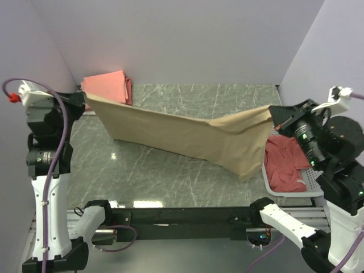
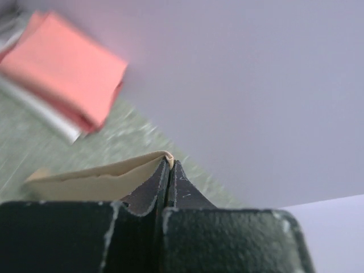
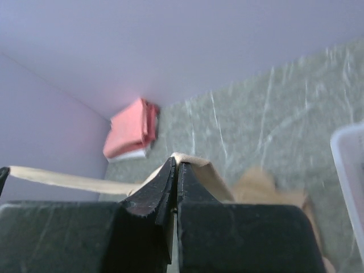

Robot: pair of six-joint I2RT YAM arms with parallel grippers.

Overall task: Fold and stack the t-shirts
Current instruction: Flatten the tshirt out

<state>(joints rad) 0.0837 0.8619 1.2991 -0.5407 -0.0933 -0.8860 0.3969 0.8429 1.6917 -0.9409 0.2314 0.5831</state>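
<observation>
The tan t-shirt [image 1: 187, 133] hung stretched in the air between the two grippers. The left gripper [image 2: 169, 166] was clamped on one upper corner and the right gripper [image 3: 176, 166] on the other. Just behind the left gripper lay the folded salmon-pink t-shirts [image 1: 108, 86]. Under the right gripper, red t-shirts [image 1: 284, 165] lay in a white basket [image 1: 311, 185].

A stretched t-shirt [image 1: 187, 133] spans the air above the worktop [image 1: 170, 176], from the left gripper [image 2: 169, 165] at far left to the right gripper [image 3: 175, 166]. A folded stack [image 1: 107, 85] lies in the far-left corner behind it. Crumpled t-shirts [image 1: 284, 165] lie in the basket [image 1: 311, 186] at right.
</observation>
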